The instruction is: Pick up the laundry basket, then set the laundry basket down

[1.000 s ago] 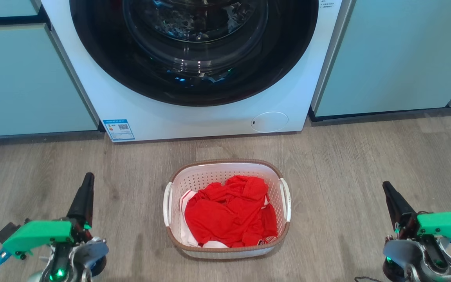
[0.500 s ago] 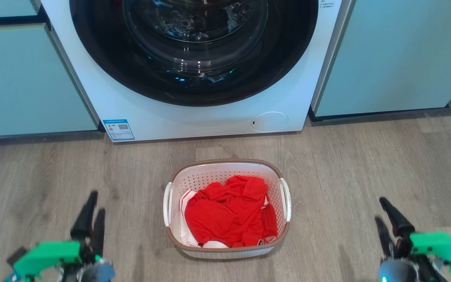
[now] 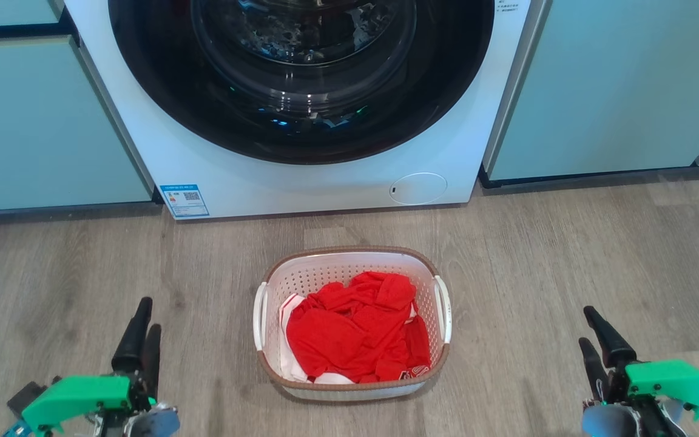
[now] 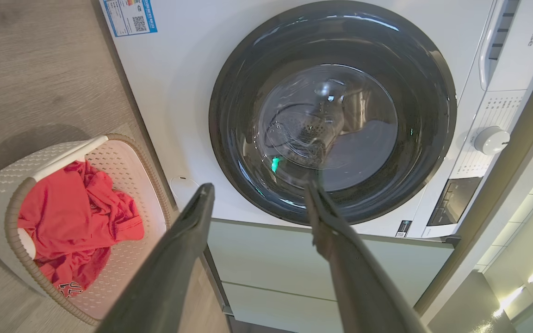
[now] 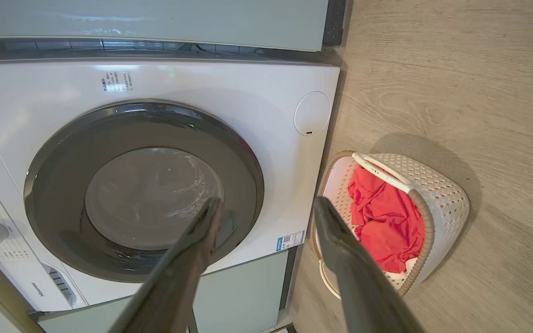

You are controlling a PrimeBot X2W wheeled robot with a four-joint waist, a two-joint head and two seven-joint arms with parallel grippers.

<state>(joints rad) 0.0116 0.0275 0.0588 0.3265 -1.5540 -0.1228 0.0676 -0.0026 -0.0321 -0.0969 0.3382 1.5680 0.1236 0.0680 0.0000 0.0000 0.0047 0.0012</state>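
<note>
Head view: a grey wood-grain plank floor is seen, on which the laundry basket is set upright, in front of a white washing machine with a round dark glass door. The basket is rounded-rectangular, made of white perforated plastic and edged by a brown woven-look rim, with 2 smooth white handles at its sides. Crumpled red cloth with some white is held inside it. The machine is flanked by matte pale-green cabinets. The left gripper is seen at the lower left and the right gripper at the lower right, each well apart from the basket. In the wrist views the 2 long dark tapered fingers of each are seen parted by a clear gap, with nothing gripped or touched.
</note>
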